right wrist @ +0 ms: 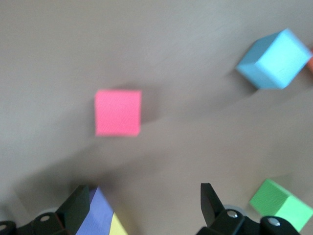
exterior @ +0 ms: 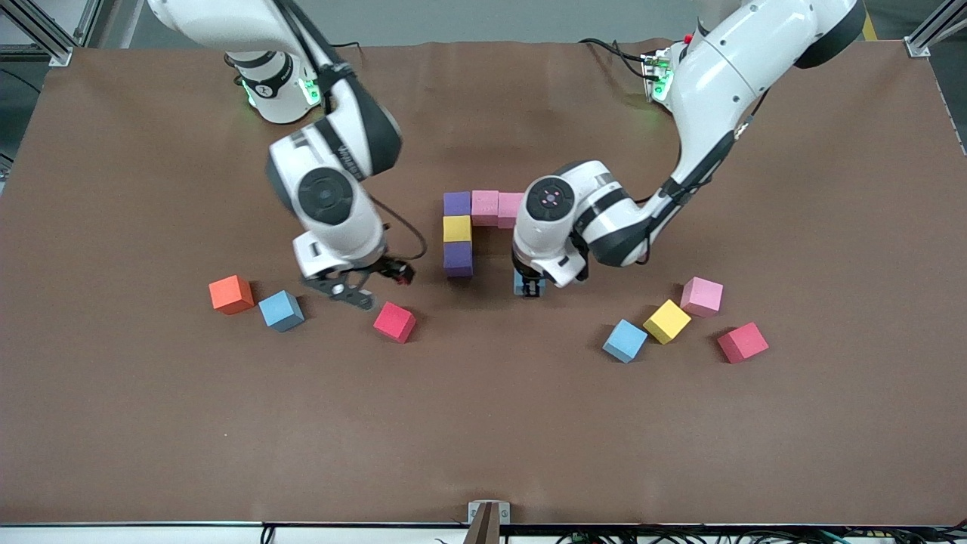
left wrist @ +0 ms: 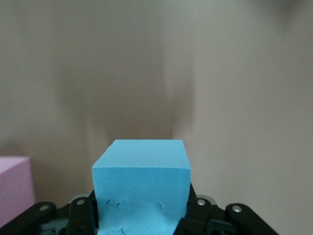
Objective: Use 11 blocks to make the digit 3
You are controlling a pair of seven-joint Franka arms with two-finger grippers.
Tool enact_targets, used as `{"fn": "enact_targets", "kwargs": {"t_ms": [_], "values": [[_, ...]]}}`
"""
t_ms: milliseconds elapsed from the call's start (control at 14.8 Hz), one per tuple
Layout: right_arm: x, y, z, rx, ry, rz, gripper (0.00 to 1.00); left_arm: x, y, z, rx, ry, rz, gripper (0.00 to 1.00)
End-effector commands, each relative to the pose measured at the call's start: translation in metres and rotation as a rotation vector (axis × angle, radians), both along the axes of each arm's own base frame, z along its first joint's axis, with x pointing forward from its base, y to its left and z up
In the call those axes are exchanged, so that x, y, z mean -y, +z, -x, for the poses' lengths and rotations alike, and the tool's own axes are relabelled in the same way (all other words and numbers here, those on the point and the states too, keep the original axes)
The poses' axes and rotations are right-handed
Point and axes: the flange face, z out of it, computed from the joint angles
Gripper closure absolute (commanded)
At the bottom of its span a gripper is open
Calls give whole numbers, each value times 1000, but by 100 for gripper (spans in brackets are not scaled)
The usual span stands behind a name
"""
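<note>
**Blue cube held beside the half-built figure**

The left gripper is closed on a matte light blue cube, just beside the purple cube that ends the placed row of five. The right gripper hangs wide open, empty. Only the right wrist view shows a green cube. Loose on the table: two blue, two red, one yellow, one pink, one orange.

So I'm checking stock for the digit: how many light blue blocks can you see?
3. One is clamped in the left pincer beside the built row: blue block. One sits beside the orange cube. One lies beside the loose yellow block. Others may be hidden under the arms.
</note>
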Motion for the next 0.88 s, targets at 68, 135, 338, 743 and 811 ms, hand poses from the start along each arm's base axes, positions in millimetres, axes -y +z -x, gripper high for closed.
{"fn": "enact_targets", "kwargs": {"t_ms": [68, 135, 338, 743, 811], "values": [[41, 21, -15, 1, -85, -7, 0, 29, -4, 30, -7, 0, 2, 39], [52, 26, -18, 1, -104, -5, 0, 33, -10, 36, -13, -5, -1, 39], [88, 30, -32, 10, -158, -4, 0, 41, -25, 44, -6, -5, -10, 39], [128, 30, -43, 18, -190, 47, 0, 55, -37, 52, 11, 25, 2, 39], [130, 29, -44, 19, -193, 49, 0, 56, -38, 53, 11, 23, 2, 39]]}}
